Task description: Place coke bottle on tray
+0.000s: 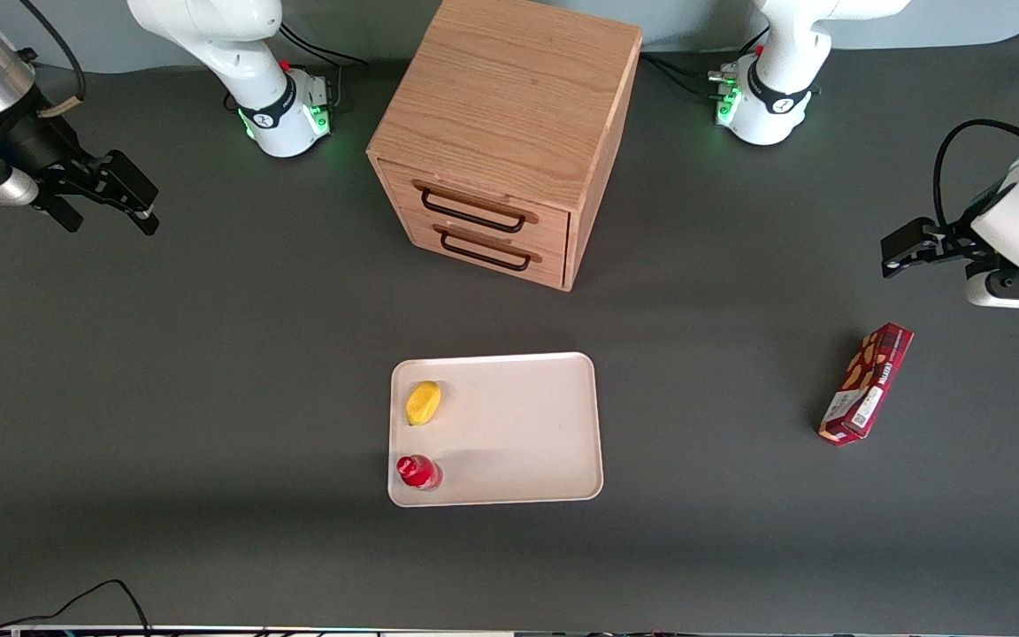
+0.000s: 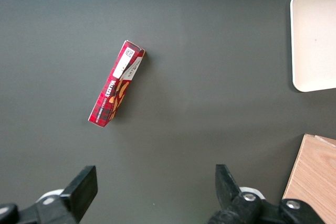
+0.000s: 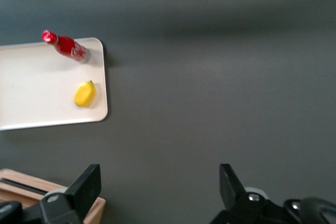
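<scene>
The coke bottle [image 1: 418, 472] [image 3: 66, 46] stands upright on the cream tray [image 1: 518, 425] [image 3: 31, 87], in the tray's corner nearest the front camera at the working arm's end. My gripper [image 1: 111, 196] [image 3: 157, 182] is open and holds nothing. It hangs high above the table at the working arm's end, well apart from tray and bottle.
A yellow lemon-like object [image 1: 423, 402] [image 3: 84, 94] lies on the tray, farther from the camera than the bottle. The wooden drawer cabinet [image 1: 501, 141] stands farther back. A dark red snack box [image 1: 866, 382] [image 2: 115, 84] lies toward the parked arm's end.
</scene>
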`<state>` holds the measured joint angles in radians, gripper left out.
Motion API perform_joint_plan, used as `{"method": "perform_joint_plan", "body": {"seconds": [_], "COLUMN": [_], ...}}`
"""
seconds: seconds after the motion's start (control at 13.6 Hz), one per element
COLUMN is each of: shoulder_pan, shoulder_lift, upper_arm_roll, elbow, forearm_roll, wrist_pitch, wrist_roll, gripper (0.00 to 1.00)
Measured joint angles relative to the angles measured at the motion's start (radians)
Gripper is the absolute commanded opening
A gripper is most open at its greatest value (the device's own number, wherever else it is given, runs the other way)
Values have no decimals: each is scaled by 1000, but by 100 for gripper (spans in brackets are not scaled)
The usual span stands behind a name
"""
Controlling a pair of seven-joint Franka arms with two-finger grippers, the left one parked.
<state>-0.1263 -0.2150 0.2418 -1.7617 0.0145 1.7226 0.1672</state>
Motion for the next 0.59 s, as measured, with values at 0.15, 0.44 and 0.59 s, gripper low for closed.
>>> {"method": "perform_joint_plan", "body": {"seconds": [0.15,0.44,0.59], "shoulder_pan": [-15,-28,-28], "shoulder_lift": [41,94,103], "upper_arm_roll": [-2,-2,-2], "elbow": [54,114,133], "forearm_roll": [0,6,9], "wrist_pitch": [-22,-36,-36], "wrist_roll": [-34,50,103], "gripper": [100,100,100]}}
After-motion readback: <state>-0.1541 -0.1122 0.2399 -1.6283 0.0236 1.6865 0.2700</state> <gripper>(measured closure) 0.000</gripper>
